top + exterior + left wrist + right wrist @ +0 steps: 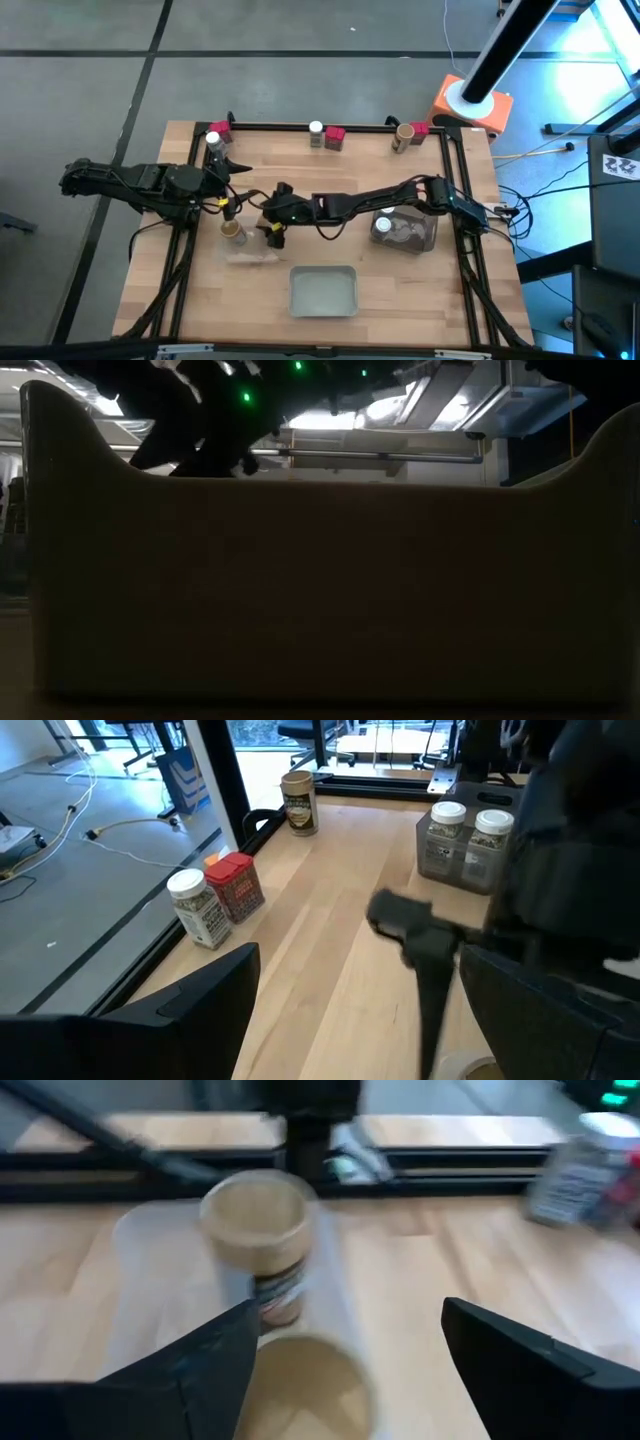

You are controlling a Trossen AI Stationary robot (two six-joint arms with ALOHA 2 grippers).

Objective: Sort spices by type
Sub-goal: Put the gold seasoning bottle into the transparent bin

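Note:
Two tan cork-coloured cylinders stand upright in a clear shallow tray [250,256] at the centre left: one farther cylinder [255,1230], also in the high view [233,230], and one nearer cylinder [312,1380]. My right gripper [350,1370], also in the high view [272,234], is open above the nearer cylinder, a finger on either side. My left gripper [236,186] is open and empty just left of it. Two clear white-lidded jars [468,842] stand in a dark grey tray [408,234] at the right.
Along the far edge stand a jar [213,141] with a red packet [219,128], a jar [316,133] with a red packet [335,137], and a tan cylinder [403,138] with a red packet [420,128]. A pale tray [323,291] lies near the front; its wall [320,580] fills the low view.

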